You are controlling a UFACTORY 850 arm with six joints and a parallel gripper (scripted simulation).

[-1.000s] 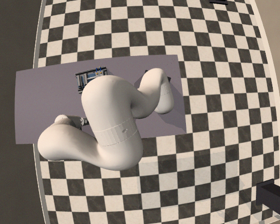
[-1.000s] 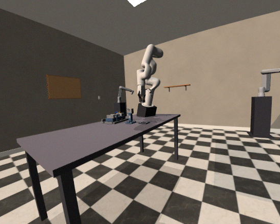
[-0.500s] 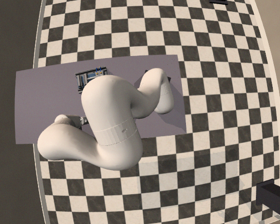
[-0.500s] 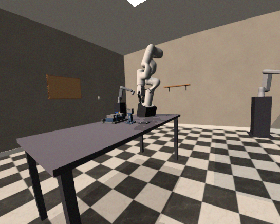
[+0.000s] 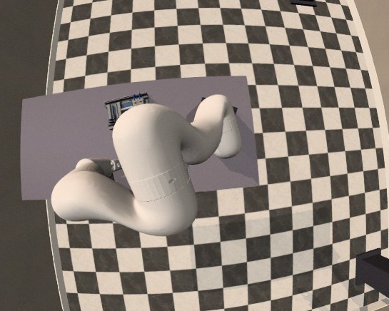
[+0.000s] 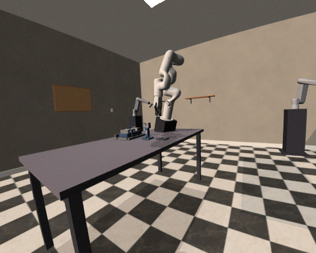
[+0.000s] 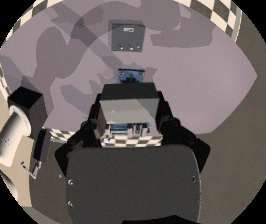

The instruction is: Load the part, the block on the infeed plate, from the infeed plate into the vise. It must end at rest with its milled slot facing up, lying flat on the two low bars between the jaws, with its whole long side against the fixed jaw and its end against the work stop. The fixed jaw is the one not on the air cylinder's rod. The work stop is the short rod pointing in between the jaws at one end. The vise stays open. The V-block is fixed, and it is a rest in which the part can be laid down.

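Though aloft, part [image 7: 129,120] within gripper [image 7: 128,129]

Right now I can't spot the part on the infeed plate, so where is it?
The part is clamped in the gripper, centre of the wrist view, raised above the table, with the bare infeed plate beyond it.

checkered floor [image 6: 221,203], dark wall with orange board [image 6: 72,98], tan wall with shelf [image 6: 200,97].

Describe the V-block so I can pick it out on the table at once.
On the long purple table, look at the far end near the arm's dark pedestal. The V-block is the small upright blue piece standing just right of the low, flat vise.
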